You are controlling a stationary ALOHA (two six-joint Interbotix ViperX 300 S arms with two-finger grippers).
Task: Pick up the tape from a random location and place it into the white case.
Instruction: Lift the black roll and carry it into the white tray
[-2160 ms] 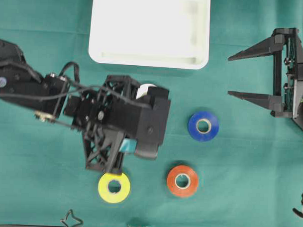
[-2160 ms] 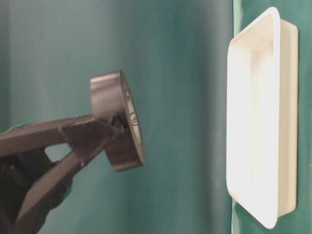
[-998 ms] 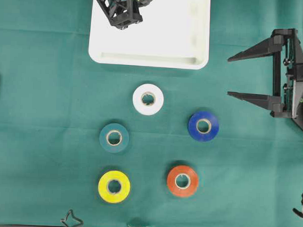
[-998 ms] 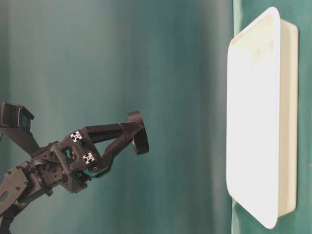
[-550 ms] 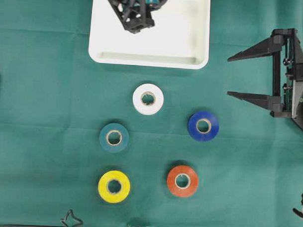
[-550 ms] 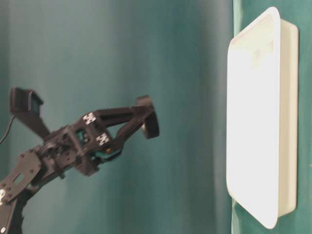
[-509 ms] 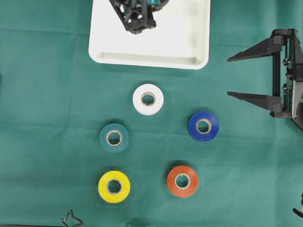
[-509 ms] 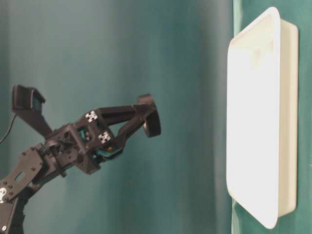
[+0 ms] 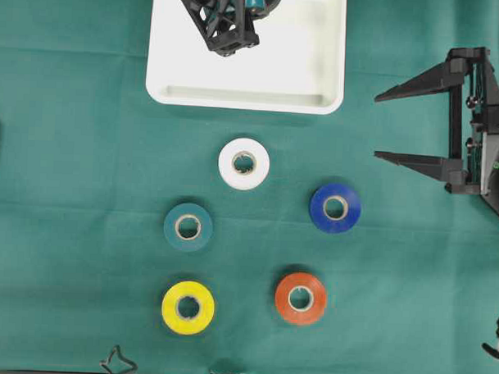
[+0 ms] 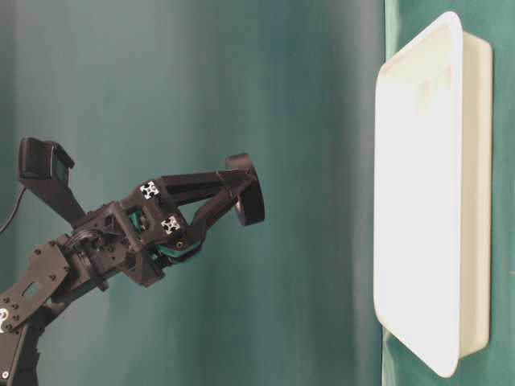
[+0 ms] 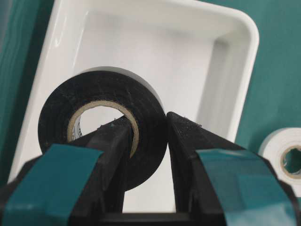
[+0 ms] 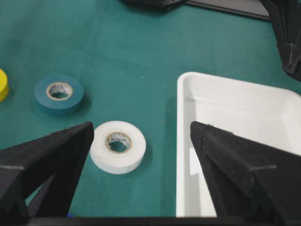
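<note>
Black tape roll (image 11: pixel 101 125), light and stiff, pinched through its wall between core and outer face by left gripper (image 11: pixel 146 136), hanging above white case (image 9: pixel 303 66) at desk's far edge. Smooth sides, so slippery. Right gripper (image 9: pixel 416 123) parked, spread wide, empty.

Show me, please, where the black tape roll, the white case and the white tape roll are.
black tape roll (image 11: pixel 61 110): left wrist view, on its black face, left of the core.
white case (image 9: pixel 244 99): overhead view, on its near rim.
white tape roll (image 9: pixel 228 171): overhead view, on its white top face.
</note>
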